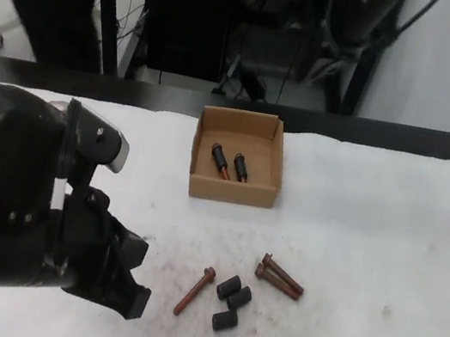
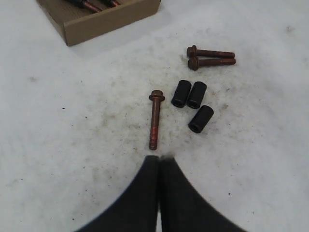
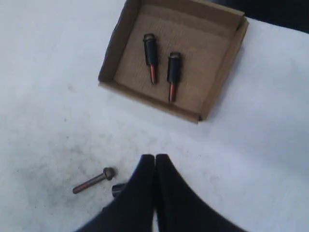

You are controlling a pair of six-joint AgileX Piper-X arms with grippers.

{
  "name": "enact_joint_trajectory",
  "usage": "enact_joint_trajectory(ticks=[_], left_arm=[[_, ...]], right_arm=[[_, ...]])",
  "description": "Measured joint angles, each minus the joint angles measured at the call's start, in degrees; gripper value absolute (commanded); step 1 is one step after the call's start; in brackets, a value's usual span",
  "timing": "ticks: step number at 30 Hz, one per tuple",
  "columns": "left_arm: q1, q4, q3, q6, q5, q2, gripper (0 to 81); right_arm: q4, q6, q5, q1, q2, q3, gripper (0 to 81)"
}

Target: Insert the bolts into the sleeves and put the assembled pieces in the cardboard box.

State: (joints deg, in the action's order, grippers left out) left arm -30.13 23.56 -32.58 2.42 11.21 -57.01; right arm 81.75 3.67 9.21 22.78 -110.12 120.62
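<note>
High view: a single bolt [image 1: 195, 291] lies on the white desk [image 1: 368, 246]. Just beside it are three black sleeves [image 1: 238, 297], two touching side by side and the third a little apart. A pair of bolts [image 1: 280, 276] lies parallel and touching, near the sleeves on the far side from the single bolt. None of these bolts is inside a sleeve.

Farther back, well apart from the loose parts, stands the open cardboard box [image 1: 231, 191]. Two assembled pieces [image 1: 221, 161] lie in it side by side, not touching.

The left arm [image 1: 27, 203] fills the near left corner. The left hand [image 2: 159, 159] is closed and empty, its tips just short of the single bolt's threaded end. The right hand [image 3: 155, 157] is also pressed shut and empty, above the desk between the box and the loose parts.
</note>
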Motion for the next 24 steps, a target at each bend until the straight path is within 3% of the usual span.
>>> enact_joint_trajectory(ticks=[9, 11, 17, 19, 24], left_arm=[[-0.9, 0.0, 0.0, -0.3, 0.7, -5.8, 0.3], [-2.1, 0.0, -0.2, -0.3, 0.9, -6.8, 0.3], [-7.3, -7.7, -1.2, -0.3, -3.3, -12.0, 0.3], [-7.9, -9.0, -2.2, -1.1, -3.7, -15.1, 0.3], [-8.0, -6.4, -7.7, -6.5, -3.8, -23.7, 0.0]], right_arm=[[-9.4, 0.0, -0.3, 0.0, 20.5, -26.3, 0.3], [-18.6, 1.6, -0.3, 0.0, 30.7, -42.1, 0.3], [-37.7, 11.8, 6.9, 0.0, 49.3, -75.0, 0.3], [-38.5, 16.2, 12.3, 0.0, 51.7, -79.0, 0.3], [-39.3, 18.3, 16.1, 0.0, 56.0, -81.9, 0.3]])
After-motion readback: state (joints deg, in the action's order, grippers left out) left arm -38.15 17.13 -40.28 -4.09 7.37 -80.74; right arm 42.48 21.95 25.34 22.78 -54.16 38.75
